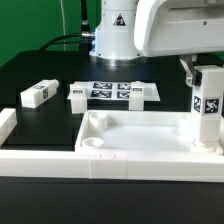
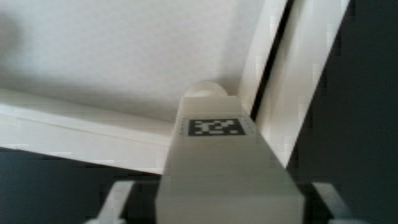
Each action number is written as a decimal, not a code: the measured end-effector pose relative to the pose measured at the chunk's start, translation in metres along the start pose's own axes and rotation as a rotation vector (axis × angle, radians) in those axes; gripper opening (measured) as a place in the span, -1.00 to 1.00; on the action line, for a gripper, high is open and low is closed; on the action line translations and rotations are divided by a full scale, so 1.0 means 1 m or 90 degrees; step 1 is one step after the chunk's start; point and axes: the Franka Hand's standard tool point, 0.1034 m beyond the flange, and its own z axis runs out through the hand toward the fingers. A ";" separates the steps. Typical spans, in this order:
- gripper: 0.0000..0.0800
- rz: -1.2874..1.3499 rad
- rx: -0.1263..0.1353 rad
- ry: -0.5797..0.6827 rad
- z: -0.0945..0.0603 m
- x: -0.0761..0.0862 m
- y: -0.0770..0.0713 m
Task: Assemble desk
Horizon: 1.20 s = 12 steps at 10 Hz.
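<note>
desk top of white plastic, a rimmed rectangular tray [image 1: 130, 135], lies behind the white rail nearest the exterior camera. the two-finger gripper [image 2: 221, 198] pinches an upright white tagged block leg [image 1: 207, 105] at its corner on the exterior view's right. any tilt could jam the leg there.

I read no words or numbers. Square black-and-white tags stand on the upright leg [image 1: 208, 100] at the right, the loose leg [image 1: 35, 95] at the left and the marker board [image 1: 115, 90]; a triangle sign marks my base [image 1: 113, 38].
</note>
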 end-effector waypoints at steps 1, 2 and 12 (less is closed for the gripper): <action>-0.28 0.066 0.008 0.000 0.001 0.000 -0.002; -0.28 0.126 0.018 0.005 0.001 0.000 -0.004; -0.25 0.641 0.056 -0.013 0.002 0.001 -0.018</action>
